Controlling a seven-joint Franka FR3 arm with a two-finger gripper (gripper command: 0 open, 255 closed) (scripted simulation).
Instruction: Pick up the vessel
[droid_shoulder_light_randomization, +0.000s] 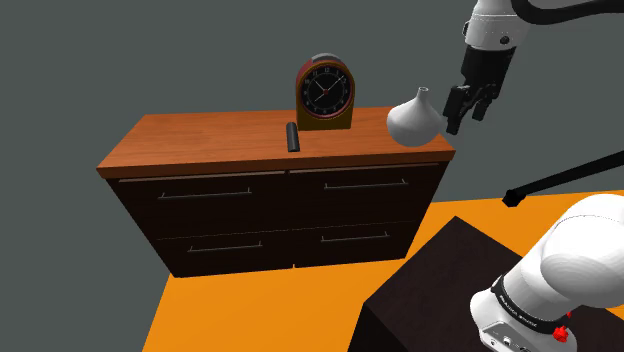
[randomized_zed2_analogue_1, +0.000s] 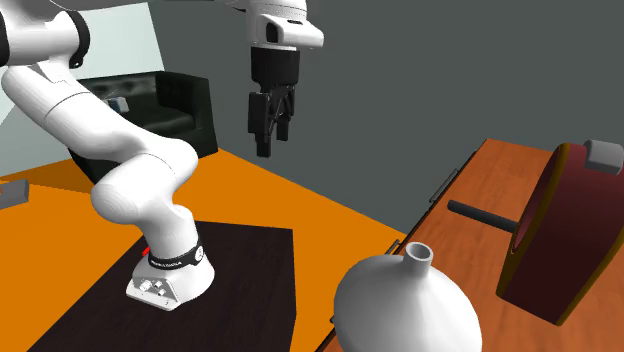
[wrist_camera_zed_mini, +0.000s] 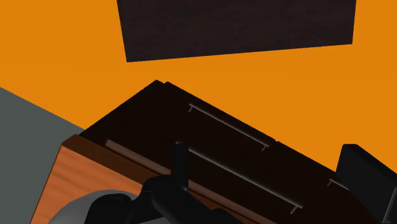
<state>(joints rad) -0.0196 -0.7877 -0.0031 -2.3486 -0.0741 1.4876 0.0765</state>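
You see one vessel (droid_shoulder_light_randomization: 415, 120), one clock (droid_shoulder_light_randomization: 325, 93), one small dark stick (droid_shoulder_light_randomization: 293, 137) and one claw (droid_shoulder_light_randomization: 466, 118). All three things sit on top of one brown dresser (droid_shoulder_light_randomization: 200, 143). The dresser has four dark drawers, and each drawer has one thin handle.

There is a little band of writing low on the robot arm, but it is too small for you to read. The marks on the clock face are too small to read as well.

The vessel is plain white. It has a fat round belly, a short thin neck and a small open hole on top. It stands up straight on the corner of the dresser top, at the shoulder view's right end, well apart from the stick and near the clock.

Your claw hangs in the air just beside the vessel, on the shoulder view's right, and does not touch it. Its two black fingers (wrist_camera_zed_mini: 364, 175) stand apart, so the claw is released and has nothing in it
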